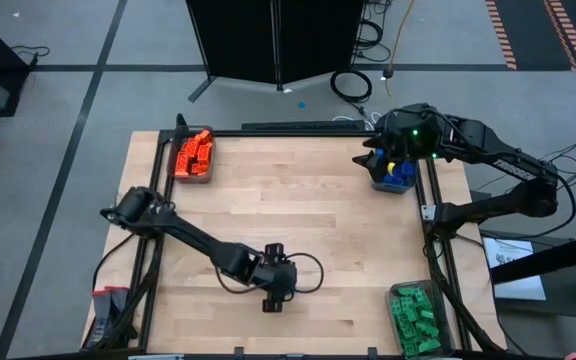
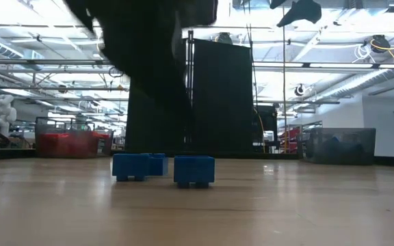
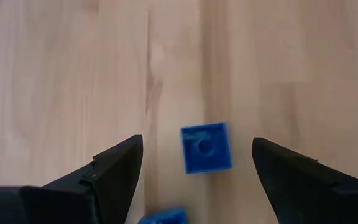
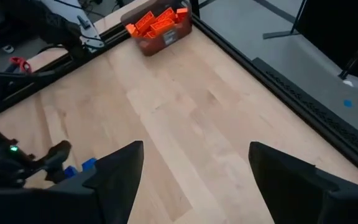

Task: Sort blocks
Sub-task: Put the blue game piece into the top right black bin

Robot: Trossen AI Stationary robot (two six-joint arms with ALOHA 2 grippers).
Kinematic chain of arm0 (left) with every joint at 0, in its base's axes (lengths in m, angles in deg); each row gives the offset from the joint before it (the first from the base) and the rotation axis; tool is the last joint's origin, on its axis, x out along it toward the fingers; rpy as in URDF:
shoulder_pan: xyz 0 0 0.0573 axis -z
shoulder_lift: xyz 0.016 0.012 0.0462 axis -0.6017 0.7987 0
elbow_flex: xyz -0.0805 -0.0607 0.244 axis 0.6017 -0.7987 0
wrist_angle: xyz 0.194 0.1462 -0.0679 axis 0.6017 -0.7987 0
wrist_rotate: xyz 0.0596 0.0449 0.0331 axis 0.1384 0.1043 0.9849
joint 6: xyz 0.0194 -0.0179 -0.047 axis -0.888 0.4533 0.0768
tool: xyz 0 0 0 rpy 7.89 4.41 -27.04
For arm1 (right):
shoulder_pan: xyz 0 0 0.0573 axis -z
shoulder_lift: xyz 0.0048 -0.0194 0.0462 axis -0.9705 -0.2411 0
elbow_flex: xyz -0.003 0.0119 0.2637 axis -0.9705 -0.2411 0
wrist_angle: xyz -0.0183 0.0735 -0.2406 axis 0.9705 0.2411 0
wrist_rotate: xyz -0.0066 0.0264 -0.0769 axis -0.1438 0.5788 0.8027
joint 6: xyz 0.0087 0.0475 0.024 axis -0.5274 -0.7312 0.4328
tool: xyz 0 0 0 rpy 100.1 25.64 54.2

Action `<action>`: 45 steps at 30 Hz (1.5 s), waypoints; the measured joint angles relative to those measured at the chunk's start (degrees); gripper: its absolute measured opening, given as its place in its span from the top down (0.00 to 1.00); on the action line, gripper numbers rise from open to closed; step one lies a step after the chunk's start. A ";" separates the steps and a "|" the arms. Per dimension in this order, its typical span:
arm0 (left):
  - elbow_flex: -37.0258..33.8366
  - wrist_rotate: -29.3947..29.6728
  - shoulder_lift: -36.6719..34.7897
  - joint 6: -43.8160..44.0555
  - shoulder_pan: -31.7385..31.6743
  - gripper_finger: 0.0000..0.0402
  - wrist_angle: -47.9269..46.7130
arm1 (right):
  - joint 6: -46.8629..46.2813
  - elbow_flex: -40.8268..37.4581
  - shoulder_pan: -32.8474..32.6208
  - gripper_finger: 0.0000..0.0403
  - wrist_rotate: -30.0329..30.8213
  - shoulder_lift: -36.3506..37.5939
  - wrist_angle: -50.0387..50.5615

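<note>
1. High view: sorting looks nearly finished. The orange bin [image 1: 193,156] at the far left corner, the blue bin [image 1: 392,175] at the far right edge and the green bin [image 1: 417,317] at the near right corner all hold blocks of their own colour, and the bare counter [image 1: 298,220] shows almost nothing loose. The left pincer [image 1: 277,284] hangs low over the near middle; the right pincer [image 1: 386,150] sits above the blue bin.
2. Low view: three blue blocks [image 2: 194,170] stand on the wood, two touching and one just beside them. These are what is left, by my reading.
3. Left wrist view: the fingers [image 3: 101,177] are spread wide and empty, pointing down with one blue block [image 3: 206,147] between them, untouched; another peeks at the edge.
4. Right wrist view: its fingers [image 4: 114,171] stand apart holding nothing, facing across the counter toward the orange bin.
</note>
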 joint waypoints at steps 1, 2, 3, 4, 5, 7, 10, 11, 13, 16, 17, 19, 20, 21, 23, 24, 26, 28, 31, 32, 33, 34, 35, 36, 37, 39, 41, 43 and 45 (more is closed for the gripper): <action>0.00 0.25 0.82 -0.04 0.15 0.24 -0.13 | 0.09 0.00 -0.15 0.29 0.01 -0.02 0.01; 0.00 0.44 1.42 -0.04 0.15 0.24 -0.10 | 0.25 0.00 -0.35 0.29 0.06 -0.02 -0.01; 0.00 0.50 1.88 -0.04 0.15 0.24 0.08 | 0.43 0.00 -0.44 0.29 0.08 -0.02 0.01; 0.00 0.50 2.17 -0.04 0.15 0.24 0.35 | 0.45 0.00 -0.54 0.29 0.18 -0.02 -0.01; 0.00 0.49 2.48 -0.04 0.15 0.24 0.60 | 0.47 0.00 -0.65 0.29 0.39 -0.02 0.01; 0.00 0.36 3.24 -0.04 0.17 0.24 0.61 | 0.63 0.00 -0.65 0.29 0.43 -0.02 -0.01; 0.00 -0.07 3.79 0.19 0.17 0.24 0.33 | 0.80 0.00 -0.65 0.29 0.45 -0.02 0.18; 0.00 -0.13 3.70 0.60 0.15 0.24 0.54 | 0.82 0.00 -0.65 0.29 0.47 -0.02 0.54; 0.00 -0.16 3.63 1.05 0.15 0.24 0.61 | 0.82 0.00 -0.65 0.29 0.51 -0.02 1.32; 0.00 -0.12 3.66 1.05 0.15 0.24 0.53 | 0.82 0.00 -0.65 0.29 0.56 -0.02 1.66; 0.00 -0.07 3.66 1.05 0.15 0.24 0.64 | 0.82 0.00 -0.65 0.29 0.53 -0.02 1.72; 0.00 -0.07 3.66 0.80 0.15 0.24 0.68 | 0.74 0.00 -0.65 0.29 0.53 -0.02 1.74; 0.00 -0.05 3.66 0.43 0.15 0.24 0.93 | 0.61 0.00 -0.65 0.29 0.53 -0.02 1.76; 0.00 -0.01 3.66 0.17 0.15 0.24 1.40 | 0.62 0.00 -0.65 0.29 0.53 -0.02 1.78; 0.00 0.10 3.66 -0.04 0.15 0.24 2.59 | 0.62 0.00 -0.65 0.29 0.53 -0.04 1.82; 0.00 0.11 3.66 -0.02 0.15 0.24 3.06 | 0.60 0.00 -0.65 0.29 0.53 -0.02 1.85; -0.43 0.16 3.66 0.21 0.15 0.24 4.65 | 0.39 0.00 -0.65 0.29 0.51 -0.04 1.85; -1.10 0.26 3.66 1.23 0.15 0.24 5.17 | 0.21 0.00 -0.65 0.29 0.50 -0.03 1.85; -2.88 0.13 3.66 2.79 0.15 0.24 7.20 | 0.17 0.00 -0.65 0.29 0.49 -0.04 1.85; -3.59 0.08 3.66 3.45 0.15 0.24 7.93 | 0.17 0.00 -0.65 0.29 0.49 -0.04 1.85; -4.21 0.06 3.66 4.33 0.15 0.24 8.21 | 0.16 0.00 -0.65 0.29 0.49 -0.04 1.85; -4.75 0.06 3.66 4.81 0.15 0.24 8.31 | 0.16 0.00 -0.65 0.29 0.47 -0.04 1.85; -5.04 0.09 3.66 5.38 0.15 0.24 8.25 | 0.17 0.00 -0.65 0.29 0.47 -0.04 1.85; -5.14 0.15 3.66 5.79 0.15 0.25 8.33 | 0.16 0.00 -0.65 0.29 0.48 -0.04 1.85; -5.22 0.31 3.66 5.88 0.15 0.26 8.54 | 0.17 0.00 -0.65 0.29 0.47 -0.04 1.85; -5.53 0.51 3.66 5.92 0.15 0.30 8.69 | 0.16 0.00 -0.65 0.29 0.47 -0.04 1.85; -6.14 0.56 3.66 5.92 0.07 0.36 9.41 | 0.16 0.00 -0.65 0.29 0.47 -0.04 1.85; -6.60 0.86 3.66 5.97 0.00 0.42 11.36 | 0.16 0.00 -0.65 0.29 0.47 -0.04 1.85; -6.96 1.11 3.66 5.97 0.00 0.48 13.36 | 0.16 0.00 -0.65 0.29 0.47 -0.04 1.85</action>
